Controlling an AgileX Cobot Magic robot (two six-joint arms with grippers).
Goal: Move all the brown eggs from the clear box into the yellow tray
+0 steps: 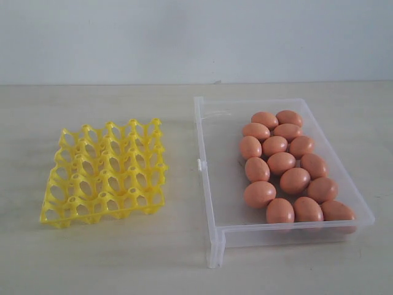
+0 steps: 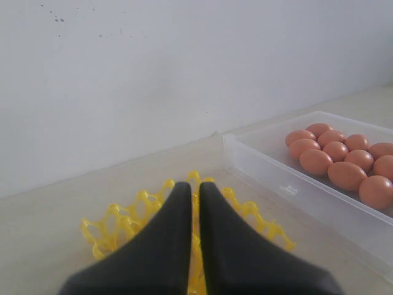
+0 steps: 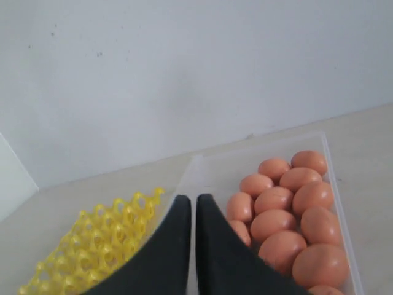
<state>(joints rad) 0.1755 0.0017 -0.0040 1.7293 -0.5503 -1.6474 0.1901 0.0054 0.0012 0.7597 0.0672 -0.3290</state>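
Several brown eggs (image 1: 281, 163) lie clustered toward the right side of the clear box (image 1: 212, 184), on the right of the table. The yellow tray (image 1: 104, 172) sits to its left with every cup bare. Neither arm shows in the exterior view. In the left wrist view my left gripper (image 2: 193, 185) points level, short of the yellow tray (image 2: 132, 215), its black fingers shut with nothing between them; the brown eggs (image 2: 344, 161) lie off to one side. In the right wrist view my right gripper (image 3: 193, 200) is shut and holds nothing, short of the clear box (image 3: 206, 169) and the brown eggs (image 3: 276, 212).
A pale wooden table (image 1: 123, 258) carries both containers, with a plain white wall (image 1: 184, 37) behind. A strip along the left of the clear box's floor is bare. A strip of bare tabletop separates tray and box.
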